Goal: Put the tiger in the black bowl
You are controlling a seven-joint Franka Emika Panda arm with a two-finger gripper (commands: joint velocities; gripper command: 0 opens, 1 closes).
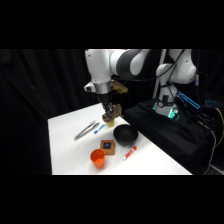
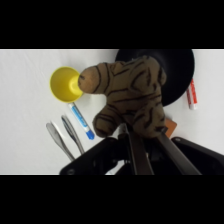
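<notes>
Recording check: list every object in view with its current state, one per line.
gripper: shut on the tiger
tiger: held, lifted off the table
black bowl: upright, empty
orange cup: upright
yellow cup: upright, empty
tongs: lying flat

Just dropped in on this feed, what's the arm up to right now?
The white Franka arm's two-finger gripper is shut on the small tan-and-brown striped toy tiger and holds it up off the white table. In the wrist view the tiger hangs partly in front of the round glossy black bowl, with the small yellow cup to one side. The bowl looks empty in the side view, so the tiger is not yet in it. The metal tongs, orange cup and red marker lie untouched.
</notes>
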